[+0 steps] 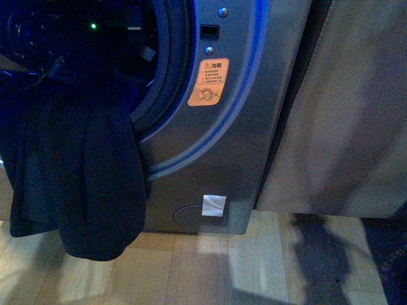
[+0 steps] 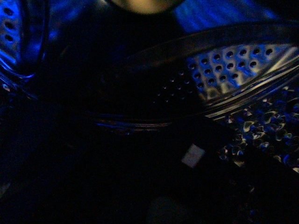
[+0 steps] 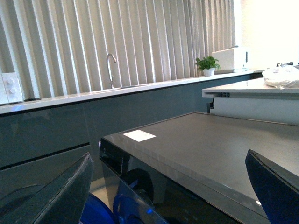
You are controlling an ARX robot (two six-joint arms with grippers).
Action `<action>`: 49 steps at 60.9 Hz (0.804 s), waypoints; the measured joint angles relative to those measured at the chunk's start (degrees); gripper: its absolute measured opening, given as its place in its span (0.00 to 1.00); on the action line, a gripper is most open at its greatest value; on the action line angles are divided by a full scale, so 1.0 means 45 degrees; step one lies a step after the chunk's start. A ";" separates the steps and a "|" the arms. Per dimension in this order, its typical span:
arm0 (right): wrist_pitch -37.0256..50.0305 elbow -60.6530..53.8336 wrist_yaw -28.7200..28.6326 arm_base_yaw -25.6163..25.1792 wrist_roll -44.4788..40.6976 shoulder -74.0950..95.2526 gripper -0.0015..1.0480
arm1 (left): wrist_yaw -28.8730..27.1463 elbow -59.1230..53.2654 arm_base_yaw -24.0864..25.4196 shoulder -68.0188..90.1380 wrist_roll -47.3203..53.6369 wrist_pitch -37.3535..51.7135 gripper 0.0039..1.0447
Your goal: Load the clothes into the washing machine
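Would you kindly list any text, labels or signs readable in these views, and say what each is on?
Orange warning sticker on the washing machine: a triangle sign with a heading "注意"; smaller lines too blurred to read.
White label low on the front: blank or unreadable.
White tag inside the drum: unreadable.

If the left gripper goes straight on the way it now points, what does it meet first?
Probably the perforated shiny steel drum of the grey washing machine. The left wrist view looks into the drum, whose wall fills the line ahead. It is dark there, so depth is unclear and the gripper itself cannot be made out.
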 joint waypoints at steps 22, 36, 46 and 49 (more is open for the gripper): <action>0.0000 0.0000 0.0000 0.0000 0.0000 -0.0005 0.93 | 0.0855 -0.4736 -0.0083 -0.3162 -0.0097 0.2696 0.94; 0.0000 0.0000 0.0000 0.0000 0.0000 -0.0005 0.93 | 0.1302 -0.6625 0.0010 -0.4624 0.0078 0.3279 0.94; -0.2307 0.0772 0.6513 0.0874 -0.3376 -0.0058 0.93 | 0.1418 -0.7543 0.0180 -0.5644 -0.0005 0.3536 0.94; -0.2579 0.0865 0.7694 0.0733 -0.4085 -0.0126 0.93 | 0.1477 -0.7752 0.0189 -0.5940 -0.0010 0.3614 0.94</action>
